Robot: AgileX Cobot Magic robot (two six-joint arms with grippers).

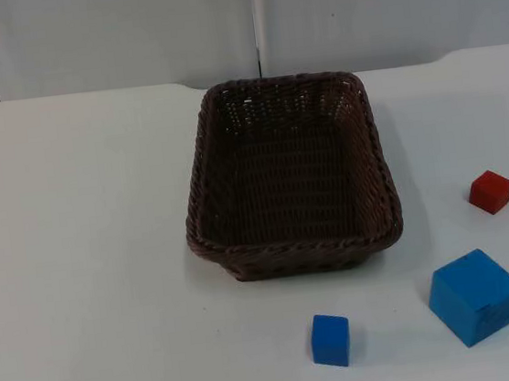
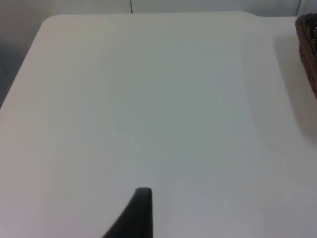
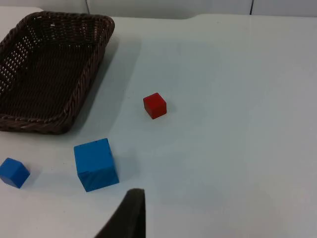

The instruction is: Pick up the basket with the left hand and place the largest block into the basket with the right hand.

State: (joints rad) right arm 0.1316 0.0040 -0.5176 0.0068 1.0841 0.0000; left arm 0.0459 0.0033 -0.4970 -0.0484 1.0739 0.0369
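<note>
Centrally on the white table top [image 1: 79, 266], short of the grey partition wall [image 1: 108, 32], sits the dark brown woven wicker basket [image 1: 288, 176]. Nearer the camera lie a large blue cube [image 1: 475, 296], a small blue cube [image 1: 331, 339] and a small red cube [image 1: 491, 191], all apart. Whether either gripper grips or gapes cannot be told.

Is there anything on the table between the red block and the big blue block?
No. Top view and right wrist view show bare white table between the red block and big blue block.
</note>
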